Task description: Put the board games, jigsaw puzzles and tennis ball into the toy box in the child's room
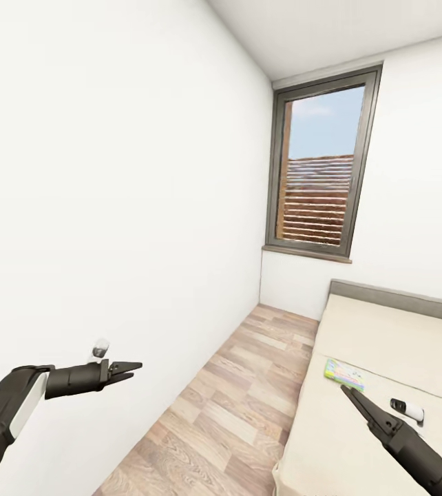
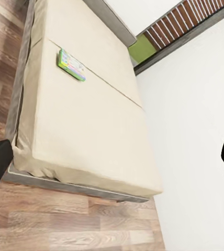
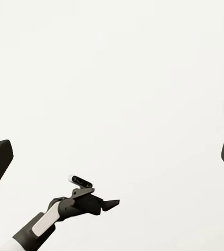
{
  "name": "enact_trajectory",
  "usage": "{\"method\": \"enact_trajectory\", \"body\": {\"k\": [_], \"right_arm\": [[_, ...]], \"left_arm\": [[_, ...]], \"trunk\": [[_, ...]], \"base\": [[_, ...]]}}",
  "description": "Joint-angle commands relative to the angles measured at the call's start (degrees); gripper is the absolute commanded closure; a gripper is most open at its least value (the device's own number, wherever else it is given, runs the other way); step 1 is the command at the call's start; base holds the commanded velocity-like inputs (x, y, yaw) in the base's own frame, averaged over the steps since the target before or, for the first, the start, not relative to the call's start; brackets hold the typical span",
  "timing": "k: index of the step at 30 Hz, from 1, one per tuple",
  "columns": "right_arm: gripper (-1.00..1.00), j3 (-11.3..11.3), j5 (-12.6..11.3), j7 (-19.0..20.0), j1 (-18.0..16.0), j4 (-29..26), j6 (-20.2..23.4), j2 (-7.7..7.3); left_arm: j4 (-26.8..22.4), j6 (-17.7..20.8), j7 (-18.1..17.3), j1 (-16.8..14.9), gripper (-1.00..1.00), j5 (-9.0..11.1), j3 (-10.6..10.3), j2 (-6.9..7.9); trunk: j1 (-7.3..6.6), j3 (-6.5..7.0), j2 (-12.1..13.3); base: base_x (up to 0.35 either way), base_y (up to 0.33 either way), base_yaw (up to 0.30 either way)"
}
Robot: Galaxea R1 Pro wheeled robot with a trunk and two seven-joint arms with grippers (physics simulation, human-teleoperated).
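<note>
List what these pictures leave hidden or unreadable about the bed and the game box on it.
- Bed: its right side and near end are cut off by the head view's edges.
- Board game: print too small to read in head view and left wrist view; its near corner is hidden behind the right gripper.
- Right gripper: open, as the right wrist view shows.

Floor [image 1: 214, 406]: wood planks, mixed light and brown tones, faint satin sheen. Bed [image 1: 400, 344]: cream mattress, matt, cloth-like, smooth; frame grey, matt. Board game [image 1: 343, 373] on the mattress: printed cardboard look, green edge, slight gloss. Walls [image 1: 111, 207]: plain white, matt. Window frame [image 1: 317, 165]: dark grey, smooth. Left hand [image 1: 126, 370] and right hand [image 1: 350, 395]: dark matt plastic.
</note>
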Motion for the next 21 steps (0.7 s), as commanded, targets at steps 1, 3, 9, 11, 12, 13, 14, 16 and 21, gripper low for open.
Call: {"method": "enact_trajectory", "body": {"k": [1, 3, 9, 11, 12, 13, 14, 16, 21], "right_arm": [[-1.0, -0.11, -0.38, -0.03, 0.02, 0.04, 0.47, -0.02], [-1.0, -0.37, -0.34, -0.01, 0.02, 0.11, 0.48, -0.01], [-1.0, -0.84, -0.32, 0.01, 0.02, 0.17, 0.49, 0.05], [-1.0, -0.92, -0.31, -0.01, 0.02, 0.16, 0.49, 0.08], [-1.0, -0.95, -0.29, -0.02, 0.02, 0.16, 0.49, 0.09], [-1.0, -0.95, -0.27, -0.03, 0.02, 0.16, 0.49, 0.1], [-1.0, -0.96, -0.27, -0.03, 0.02, 0.17, 0.49, 0.1], [-1.0, -0.96, -0.28, -0.04, 0.02, 0.19, 0.49, 0.11], [-1.0, -1.02, -0.28, -0.05, 0.02, 0.18, 0.49, 0.13]], "left_arm": [[-0.01, 0.28, -0.11, 0.0, -1.0, 0.13, 0.09, 0.02], [-0.01, 0.22, -0.15, 0.0, -1.0, 0.15, 0.19, 0.04], [-0.01, 0.23, -0.37, 0.0, -1.0, 0.2, 0.42, 0.07], [0.02, 0.16, -0.41, 0.0, -1.0, 0.19, 0.47, 0.07], [0.03, 0.13, -0.41, 0.0, -1.0, 0.19, 0.49, 0.07], [0.05, 0.12, -0.39, 0.0, -1.0, 0.17, 0.48, 0.05], [0.06, 0.14, -0.38, 0.0, -1.0, 0.16, 0.46, 0.04], [0.08, 0.17, -0.35, 0.0, -1.0, 0.15, 0.42, 0.02], [0.16, 0.32, -0.28, 0.0, -1.0, 0.17, 0.5, 0.04]], "trunk": [[0.02, 0.06, -0.02], [0.02, 0.2, -0.02], [0.02, 0.61, -0.02], [0.02, 0.75, -0.02], [0.02, 0.81, -0.02], [0.02, 0.88, -0.02], [0.02, 0.95, -0.02], [0.02, 1.09, -0.02], [0.02, 1.43, -0.02]], "base": [[0.0, 0.0, -0.211], [0.0, 0.0, -0.211], [0.0, 0.0, -0.211], [0.0, 0.0, -0.211], [0.0, 0.0, -0.211], [0.0, 0.0, -0.211], [0.0, 0.0, -0.211], [0.0, 0.0, -0.211], [0.0, 0.0, -0.211]]}}
